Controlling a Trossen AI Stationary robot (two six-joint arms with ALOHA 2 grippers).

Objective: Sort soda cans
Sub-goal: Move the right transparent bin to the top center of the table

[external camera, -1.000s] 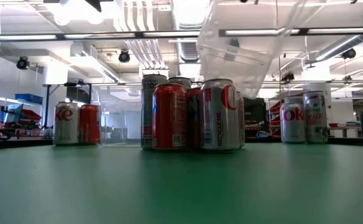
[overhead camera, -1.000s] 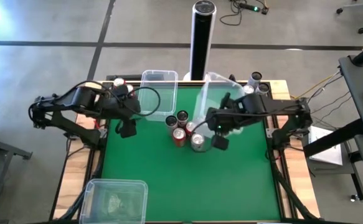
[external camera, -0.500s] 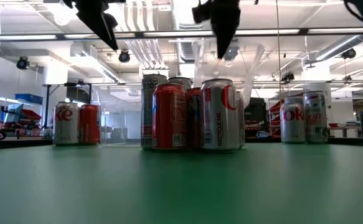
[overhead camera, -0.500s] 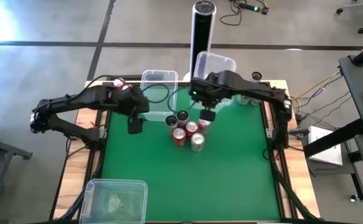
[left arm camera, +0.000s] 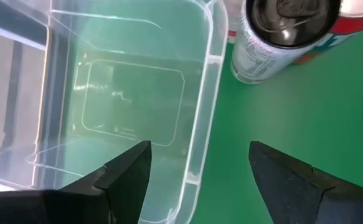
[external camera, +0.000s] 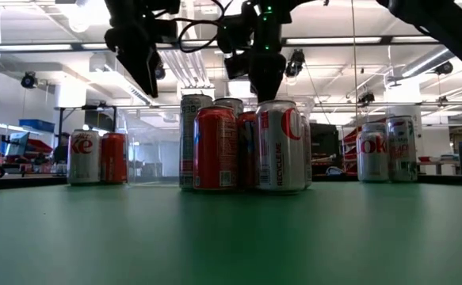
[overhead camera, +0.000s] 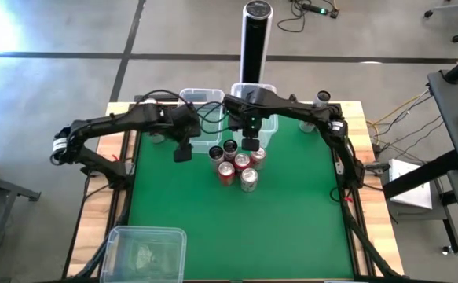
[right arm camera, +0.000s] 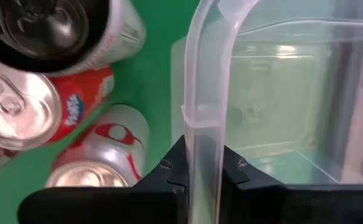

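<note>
- Clear plastic wall of the right bin [right arm camera: 206, 93] is pinched in the right claw [right arm camera: 197, 171]; lowered carelessly, it could topple the soda cans [overhead camera: 236, 161] clustered mid-bench just beside it.
- Left claw [left arm camera: 197, 180] is released, hovering over the left bin [overhead camera: 201, 118], which looks empty.
- Right bin also looks empty; a third bin [overhead camera: 144, 251] sits at the near-left corner of the bench [overhead camera: 291, 228], contents unclear.

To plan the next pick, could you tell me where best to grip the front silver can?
Probably take the silver can round its upright body from above, on the open front side; red cans crowd its back. The left gripper is open and free.
</note>
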